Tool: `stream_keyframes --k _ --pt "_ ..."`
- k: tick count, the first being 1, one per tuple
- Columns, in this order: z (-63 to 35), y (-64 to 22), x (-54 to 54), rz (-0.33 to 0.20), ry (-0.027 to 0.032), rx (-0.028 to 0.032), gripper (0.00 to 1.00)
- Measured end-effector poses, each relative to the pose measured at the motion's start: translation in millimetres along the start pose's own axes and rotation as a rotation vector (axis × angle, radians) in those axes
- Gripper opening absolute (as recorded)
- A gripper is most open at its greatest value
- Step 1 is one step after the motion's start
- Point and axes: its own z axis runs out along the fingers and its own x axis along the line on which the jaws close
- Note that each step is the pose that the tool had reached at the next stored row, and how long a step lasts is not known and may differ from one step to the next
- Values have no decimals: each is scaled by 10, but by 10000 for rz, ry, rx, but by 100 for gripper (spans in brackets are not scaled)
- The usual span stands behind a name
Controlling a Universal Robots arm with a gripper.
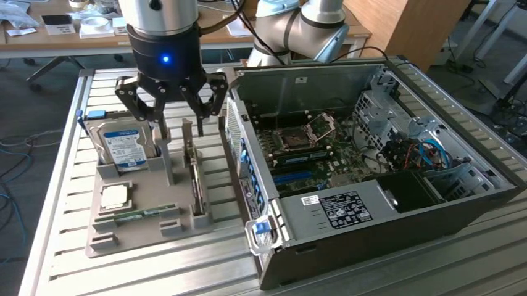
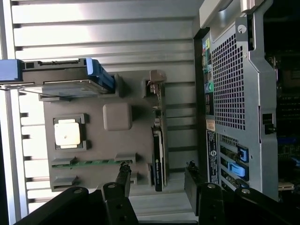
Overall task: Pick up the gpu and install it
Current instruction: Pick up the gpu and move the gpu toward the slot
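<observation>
The gripper (image 1: pixel 177 123) (image 2: pixel 157 180) is released, its black fingers (image 2: pixel 123 174) spread wide and holding nothing. It hangs over the grey parts tray (image 1: pixel 148 237) (image 2: pixel 136 140). In the wrist view the fingers stand one on each side of the gpu (image 1: pixel 194 179) (image 2: pixel 158 161), with a gap showing between each finger and the card, so it is not gripped. The gpu stands on its long edge in a slot along the side of the tray nearest the computer case (image 1: pixel 371 228) (image 2: pixel 234 84), and its grey-tan metal bracket (image 1: pixel 187 132) (image 2: pixel 156 84) rises at the end towards the back of the exterior view. A plain grey post (image 1: pixel 167 161) (image 2: pixel 117 116) stands in the middle of the tray, beside the card. On the tray's far side from the case, the silver hard drive with a blue-white label (image 1: pixel 123 148) (image 2: pixel 61 82) stands upright in its own holder. A square processor chip (image 1: pixel 115 196) (image 2: pixel 65 133) lies flat in a recess near it, and the slim green RAM stick (image 1: pixel 136 214) (image 2: pixel 89 163) lies in a groove just beyond the chip. The tray rests on a slatted metal tabletop (image 1: pixel 58 203) (image 2: pixel 93 37). The case lies on its side at the exterior view's right, touching or just beside the tray, with its side panel off and the motherboard (image 1: pixel 305 148) exposed. Blue latches (image 1: pixel 247 166) (image 2: pixel 239 154) line its rear expansion slots.
</observation>
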Motion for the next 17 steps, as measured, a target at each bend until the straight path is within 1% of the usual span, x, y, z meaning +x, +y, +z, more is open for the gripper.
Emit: stream_keyframes --k 9,17 --pt "154 -7 3 0 0 -1 59" --pt "228 -11 4 -1 0 0 59"
